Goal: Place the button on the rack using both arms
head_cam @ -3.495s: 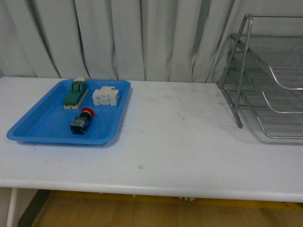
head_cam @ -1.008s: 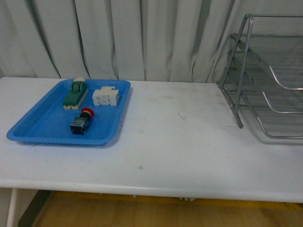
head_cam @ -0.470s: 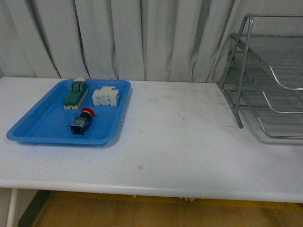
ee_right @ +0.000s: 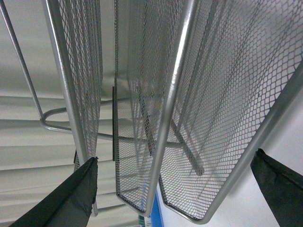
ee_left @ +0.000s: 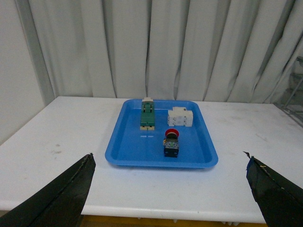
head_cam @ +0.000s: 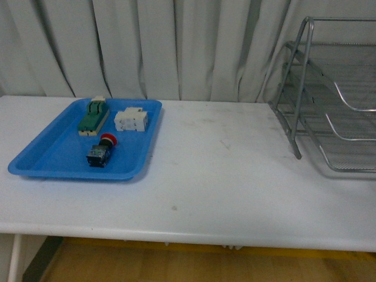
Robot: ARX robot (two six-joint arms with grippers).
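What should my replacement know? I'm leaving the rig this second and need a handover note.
Left end effector: open, empty, pointed at the blue tray from a distance.
Right end effector: open, empty, close to the rack's mesh tiers.
Button: lying in the blue tray at table left, nearer the robot than the green-and-cream switch block and white breaker. The rack stands at table right.
Done: nothing; the button is not yet gripped.
Left: grasp the button, carry it across, set it on a rack tier.
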